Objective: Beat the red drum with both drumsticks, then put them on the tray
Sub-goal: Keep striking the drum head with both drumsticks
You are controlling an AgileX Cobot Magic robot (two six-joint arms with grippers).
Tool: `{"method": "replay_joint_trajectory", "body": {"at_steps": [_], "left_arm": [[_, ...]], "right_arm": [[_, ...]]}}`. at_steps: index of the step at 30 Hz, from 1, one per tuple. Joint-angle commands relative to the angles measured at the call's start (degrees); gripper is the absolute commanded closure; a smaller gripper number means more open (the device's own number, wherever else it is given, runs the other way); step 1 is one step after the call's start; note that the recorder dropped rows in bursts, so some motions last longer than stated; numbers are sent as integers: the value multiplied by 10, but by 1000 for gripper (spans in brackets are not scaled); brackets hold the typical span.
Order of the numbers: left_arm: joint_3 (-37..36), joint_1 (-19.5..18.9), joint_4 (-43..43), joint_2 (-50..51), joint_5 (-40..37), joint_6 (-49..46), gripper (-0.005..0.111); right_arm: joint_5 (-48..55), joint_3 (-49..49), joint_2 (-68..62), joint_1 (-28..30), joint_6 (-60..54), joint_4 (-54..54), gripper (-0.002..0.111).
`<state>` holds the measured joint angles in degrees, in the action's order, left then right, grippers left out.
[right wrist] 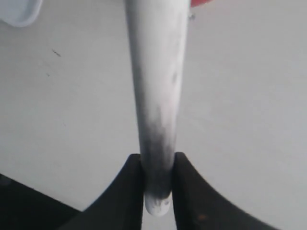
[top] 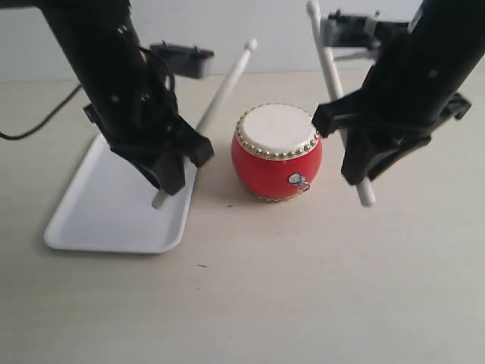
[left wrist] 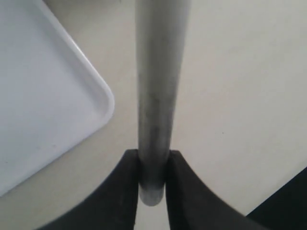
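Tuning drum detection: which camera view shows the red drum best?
Exterior view: the whole red drum shows, with its cream skin, gold studs and side ring. The right wrist view catches only a red sliver at the frame edge; the left wrist view shows none of it.

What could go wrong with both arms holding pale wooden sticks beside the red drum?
The left gripper and right gripper pinch the thin pale wooden drumsticks at their butt ends, so a strike might twist one loose. The small glossy red barrel drum looks unfixed; an off-centre hit could shove it.
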<state>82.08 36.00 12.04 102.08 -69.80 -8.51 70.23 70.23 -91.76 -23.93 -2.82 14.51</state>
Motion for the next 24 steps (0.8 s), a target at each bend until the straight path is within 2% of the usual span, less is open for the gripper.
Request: {"method": "replay_joint_trajectory", "body": {"at_steps": [1,5,10,15,20,24], "left_arm": [[1,-23,-12,-93,-2,6,107],[1,-32,-13,-137,-2,17,107],[-3,-33,-12,-131,-2,18,107],[10,-28,12,-46,-2,11,107],[44,15,30,98,-2,7,107],[58,40,44,176,-2,7,107]], "right_arm": [[-3,-49,-93,-1,-12,28,108],[-3,-50,-142,-1,-12,33,108],[-3,-16,-94,-1,-15,35,108],[-3,21,1,-1,-15,34,108],[-3,33,71,-1,-20,21,108],[-3,33,91,-1,-20,14,108]]}}
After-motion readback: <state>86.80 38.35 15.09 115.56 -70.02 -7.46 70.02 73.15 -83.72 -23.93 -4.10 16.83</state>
